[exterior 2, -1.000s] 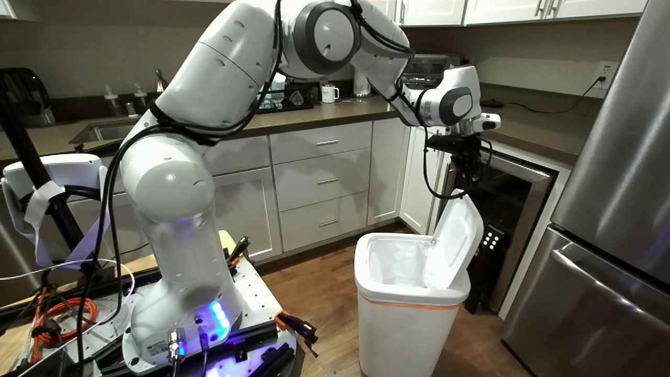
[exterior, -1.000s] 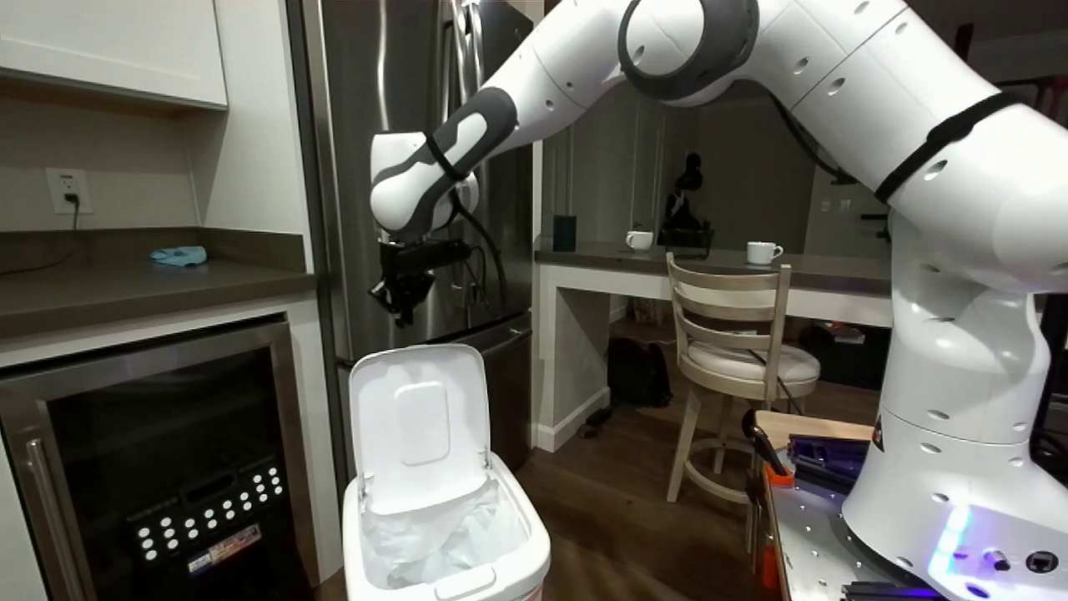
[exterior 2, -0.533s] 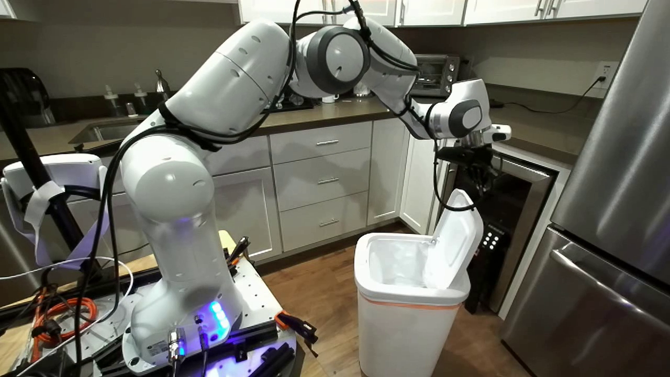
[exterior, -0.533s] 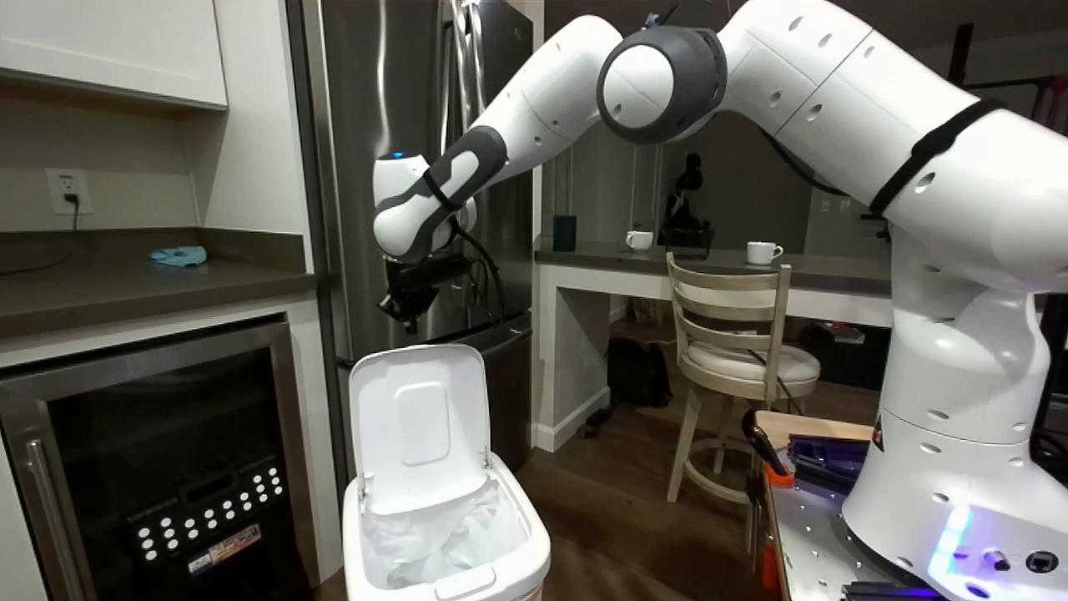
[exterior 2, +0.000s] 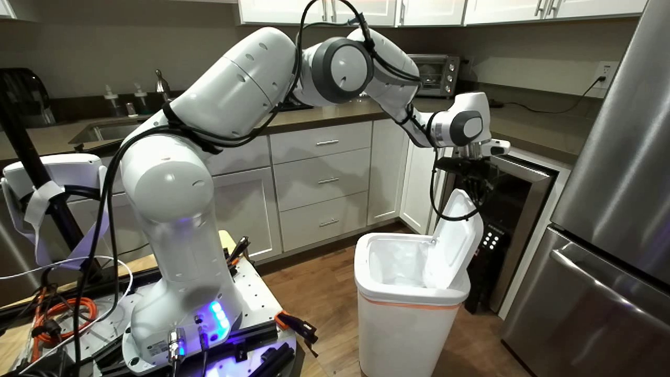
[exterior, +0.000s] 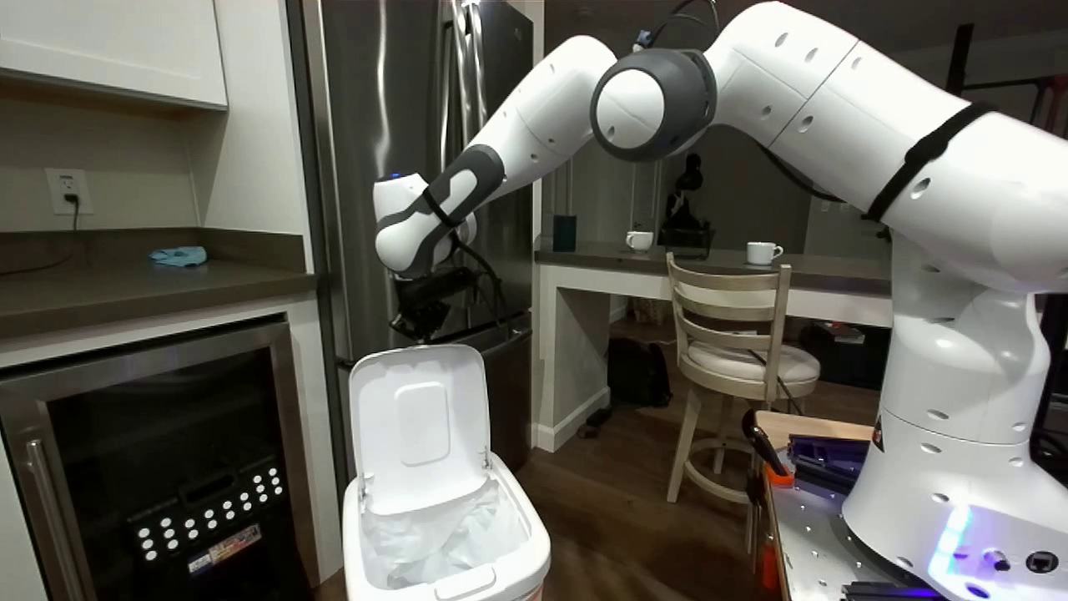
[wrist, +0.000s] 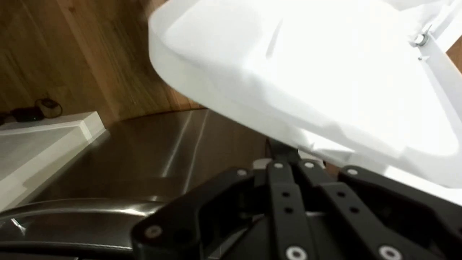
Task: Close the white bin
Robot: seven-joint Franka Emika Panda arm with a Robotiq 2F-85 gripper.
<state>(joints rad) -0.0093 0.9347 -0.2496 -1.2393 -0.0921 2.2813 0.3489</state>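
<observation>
The white bin (exterior: 527, 547) stands on the floor with a clear liner bag inside; its body also shows in an exterior view (exterior 2: 405, 335). Its lid (exterior: 421, 426) is open, standing up and tilted back on its hinge; it also shows in an exterior view (exterior 2: 454, 248). My gripper (exterior: 419, 332) is just above and behind the lid's top edge, at the lid's back side in an exterior view (exterior 2: 478, 199). In the wrist view the lid (wrist: 306, 76) fills the upper right, and the gripper's fingers (wrist: 287, 153) are together with nothing between them. Contact with the lid cannot be told.
A steel fridge (exterior: 400, 100) stands close behind the gripper. A glass-front cooler (exterior: 167, 451) and a counter (exterior: 150, 288) with a blue cloth (exterior: 178, 256) are beside the bin. A chair (exterior: 734, 334) stands farther off. A black cable loop (exterior 2: 445, 215) hangs from the wrist by the lid.
The arm has come down, lowering the gripper slightly, just above the lid's top edge. The bin and its lid have not moved.
</observation>
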